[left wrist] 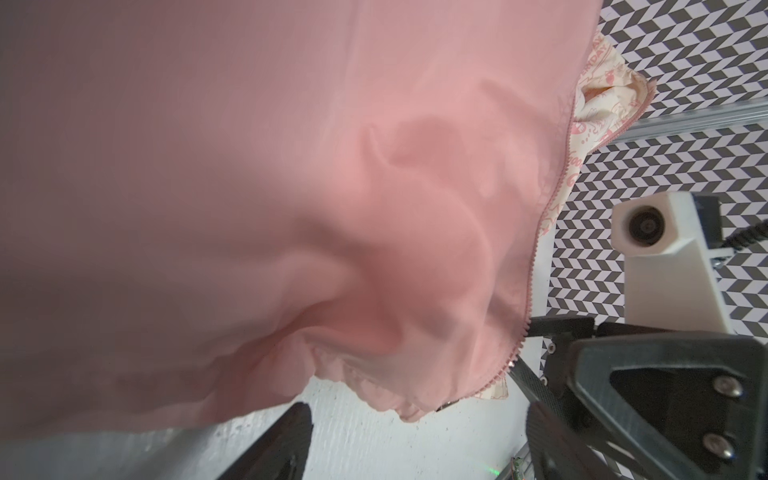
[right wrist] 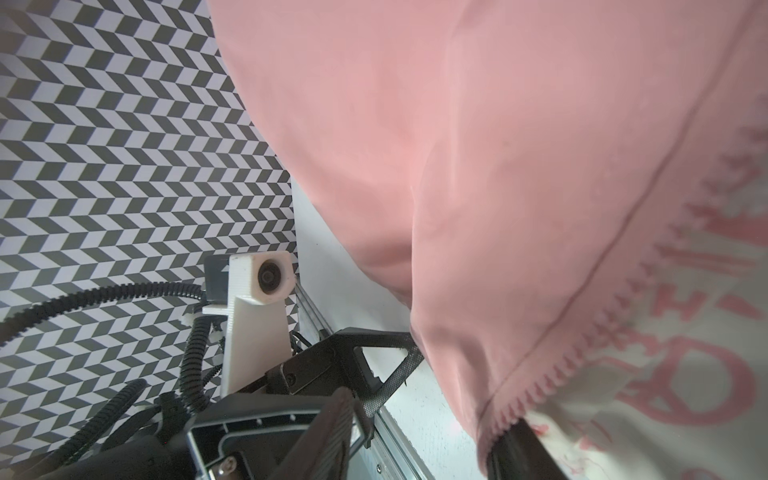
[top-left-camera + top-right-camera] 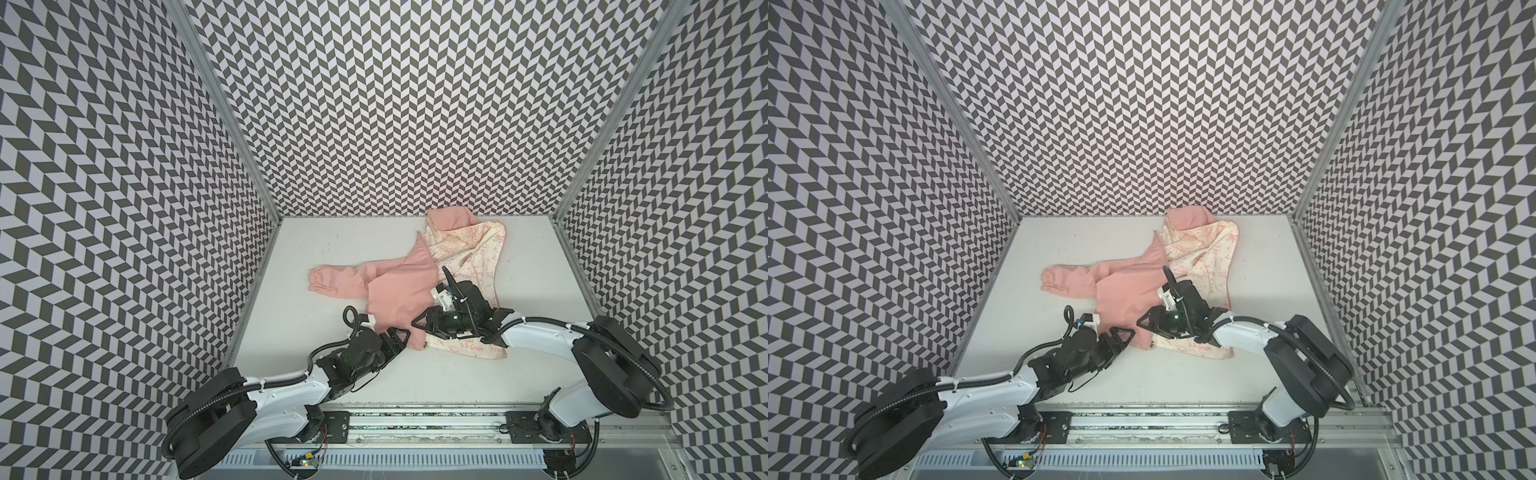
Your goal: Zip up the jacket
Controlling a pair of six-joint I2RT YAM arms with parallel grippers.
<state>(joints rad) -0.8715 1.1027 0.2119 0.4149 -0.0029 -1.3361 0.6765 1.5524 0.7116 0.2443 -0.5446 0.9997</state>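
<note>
jacket (image 3: 399, 286) is crumpled mid-worktop (image 3: 332, 241) in both top views, centre to upper-centre of frame. It lies open: pink shell panel on the left, cream printed lining (image 3: 469, 249) face-up on the right, one sleeve (image 3: 332, 280) trailing toward frame left. Not zipped at all, and I can't find the slider in any view. left gripper (image 3: 397, 338) sits at the lower hem of the pink panel, lower-centre. The left wrist view shows its fingers (image 1: 270, 444) spread wide with the hem corner (image 1: 411, 411) hanging between them, nothing pinched. right gripper (image 3: 420, 326) is just beside it over the same hem zone. In the right wrist view the zipper teeth (image 2: 582, 345) run down to one of its fingers (image 2: 523, 453), with bare worktop showing between the cloth and the opposite finger, so part-spread and not clamped on anything. Handling, my read: light, thin, floppy fabric with no stiffness; it should slide easily on the smooth worktop and bunch if pushed. The only semi-rigid line is the zipper tape, so grab there: pinch the bottom end of each tape at the hem, right by the teeth, not the loose shell. Main risk is catching lining along with the tape, or dragging the whole garment instead of tensioning it.
</note>
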